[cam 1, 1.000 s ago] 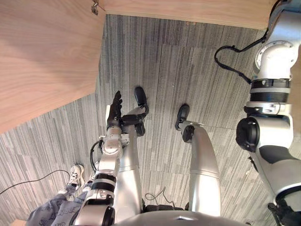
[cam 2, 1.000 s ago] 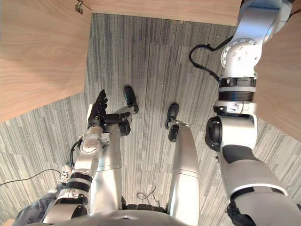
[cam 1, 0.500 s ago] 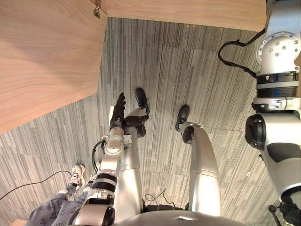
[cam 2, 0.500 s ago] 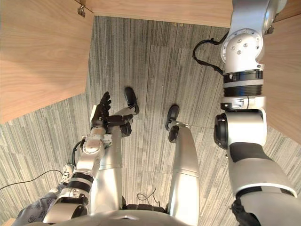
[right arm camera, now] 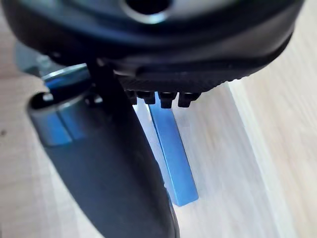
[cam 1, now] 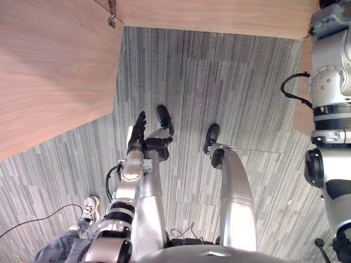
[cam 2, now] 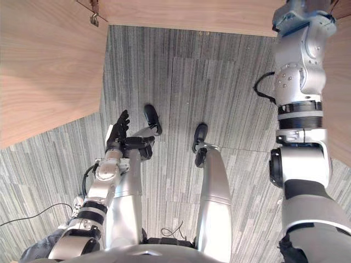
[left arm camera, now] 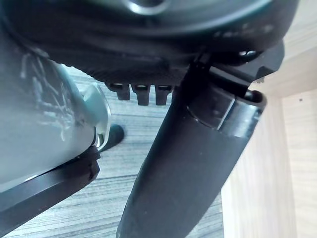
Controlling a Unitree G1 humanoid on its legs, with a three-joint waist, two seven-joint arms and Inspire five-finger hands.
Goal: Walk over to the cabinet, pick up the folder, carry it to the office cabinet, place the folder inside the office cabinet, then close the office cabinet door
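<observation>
Okay, right wrist view: the blue folder (right arm camera: pixel 173 158) is standing on edge on the pale wood of the office cabinet (right arm camera: pixel 237 163), close to the seam where that surface meets its side wall. My right hand (right arm camera: pixel 163 64) is just above it. I only get the short ends of the fingers (right arm camera: pixel 167 99), which look straight rather than wrapped around anything. The folder's top end goes in behind them, so I can't call contact there. The thumb (right arm camera: pixel 114 163) runs beside its lower end.

From the head camera, the right arm (cam 2: pixel 299 109) runs up and is cut off by the top edge. The left hand (cam 1: pixel 136 133) hangs low over the grey carpet (cam 1: pixel 219 82), flat and empty, beside a big wooden panel (cam 1: pixel 55 71). A person's shoe (cam 1: pixel 89 207) is at lower left.
</observation>
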